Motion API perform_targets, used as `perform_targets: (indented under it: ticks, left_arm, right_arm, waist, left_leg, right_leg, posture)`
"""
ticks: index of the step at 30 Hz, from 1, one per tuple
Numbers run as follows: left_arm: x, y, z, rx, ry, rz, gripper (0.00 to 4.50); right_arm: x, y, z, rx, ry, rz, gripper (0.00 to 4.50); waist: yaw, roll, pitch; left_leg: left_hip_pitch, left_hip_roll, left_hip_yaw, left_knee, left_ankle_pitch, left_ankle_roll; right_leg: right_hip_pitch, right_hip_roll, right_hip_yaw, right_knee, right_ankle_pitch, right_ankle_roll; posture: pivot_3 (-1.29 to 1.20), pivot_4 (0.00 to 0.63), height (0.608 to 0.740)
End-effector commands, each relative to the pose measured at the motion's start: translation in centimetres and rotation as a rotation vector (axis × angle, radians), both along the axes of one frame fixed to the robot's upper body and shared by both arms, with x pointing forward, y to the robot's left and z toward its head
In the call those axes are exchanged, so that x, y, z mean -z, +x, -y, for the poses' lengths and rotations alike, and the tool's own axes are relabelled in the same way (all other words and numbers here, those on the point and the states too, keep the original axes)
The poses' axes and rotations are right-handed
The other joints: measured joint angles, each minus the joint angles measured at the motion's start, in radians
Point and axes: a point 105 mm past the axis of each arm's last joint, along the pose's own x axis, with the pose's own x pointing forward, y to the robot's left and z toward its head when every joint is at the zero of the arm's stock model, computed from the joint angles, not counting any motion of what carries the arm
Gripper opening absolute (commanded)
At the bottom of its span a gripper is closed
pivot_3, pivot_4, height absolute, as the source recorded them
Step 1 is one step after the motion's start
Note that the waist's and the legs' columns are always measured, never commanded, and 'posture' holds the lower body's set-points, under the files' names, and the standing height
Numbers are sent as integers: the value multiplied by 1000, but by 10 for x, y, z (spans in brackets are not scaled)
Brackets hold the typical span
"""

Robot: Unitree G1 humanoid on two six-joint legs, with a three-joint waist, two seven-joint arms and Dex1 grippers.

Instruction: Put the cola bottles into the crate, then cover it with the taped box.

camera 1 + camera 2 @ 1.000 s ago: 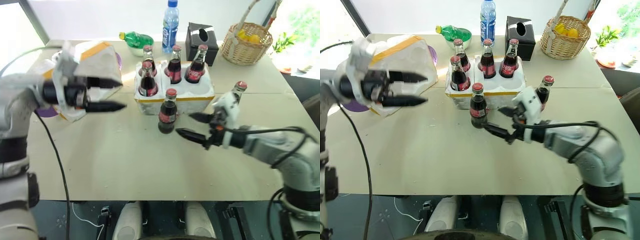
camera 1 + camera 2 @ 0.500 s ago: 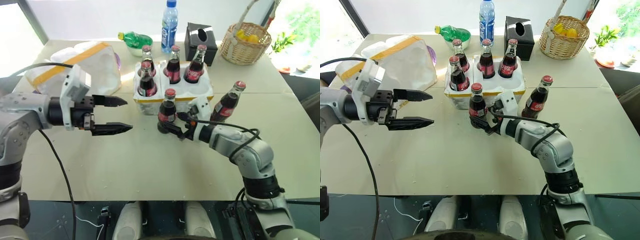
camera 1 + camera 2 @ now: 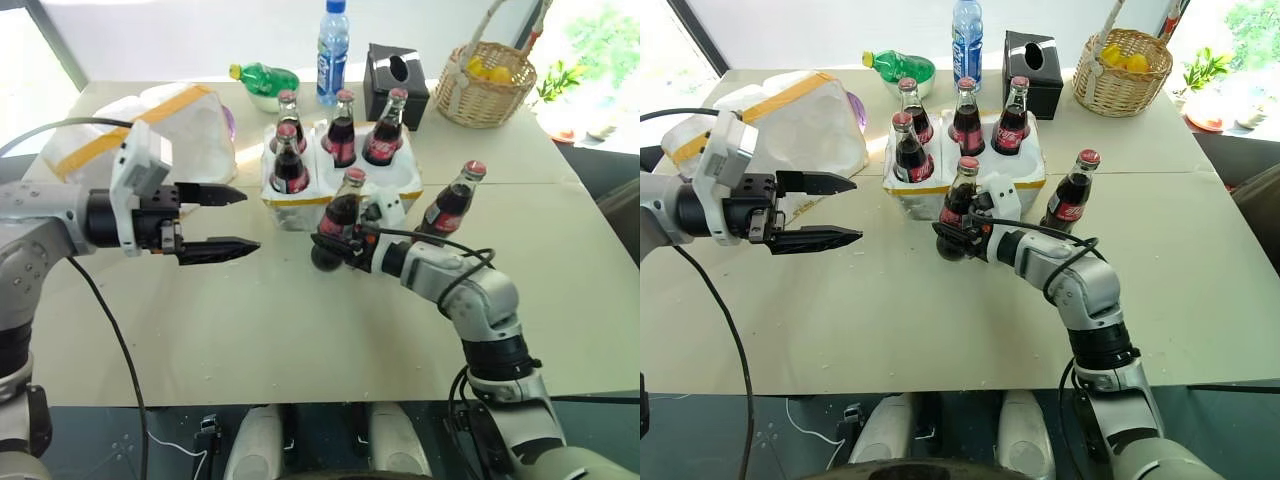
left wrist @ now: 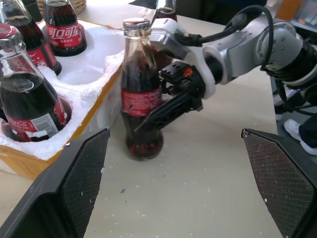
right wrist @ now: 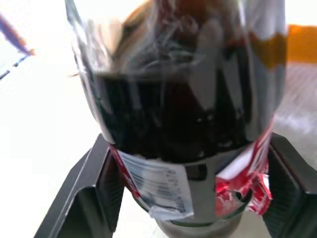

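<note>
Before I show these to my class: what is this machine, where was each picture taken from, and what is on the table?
It is a two-armed robot. Two pictures come from its head, looking down; the other two from cameras on its wrists. On the table stands a foam crate with four cola bottles in it, a fifth bottle beside it, and a taped box. Behind are a water bottle, a green bottle, a black box and a basket. The right gripper has its jaws shut on the sixth bottle. The left gripper hangs open.
</note>
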Motion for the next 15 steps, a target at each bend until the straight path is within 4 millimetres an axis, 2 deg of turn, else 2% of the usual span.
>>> perform_targets:
  ticks: [1,5,8,11,15]
  left_arm:
    - [-10,0,0,6,-10,55,4500]
    - [-12,4,2,4,-30,71,4500]
    - [-13,7,4,5,-45,84,4500]
    - [-13,9,5,7,-49,94,4500]
    - [-13,10,6,4,-50,103,4500]
  right_arm:
    - [-94,-24,5,-141,173,245,2828]
    - [-138,4,21,14,168,332,2828]
    - [-153,36,29,198,61,421,2828]
    - [-142,57,19,251,-45,454,2828]
    - [-113,68,1,231,-116,429,2828]
  waist:
    - [0,0,1]
    - [-2,0,1]
    - [-1,0,0]
    - [-2,0,0]
    - [-6,0,0]
  left_leg:
    - [0,0,0,0,0,0]
    - [0,0,1,0,0,0]
    - [1,0,1,0,0,-1]
    - [1,-1,1,0,0,-1]
    - [-2,-1,2,-1,0,-1]
  right_leg:
    - [0,0,0,0,0,0]
    - [-1,0,0,-1,0,0]
    - [-1,1,0,0,0,-1]
    - [-1,1,0,0,0,-1]
    - [-4,1,1,1,0,-1]
  posture:
    - [0,150,740]
    - [0,150,740]
    - [0,150,740]
    - [0,150,740]
    - [0,150,740]
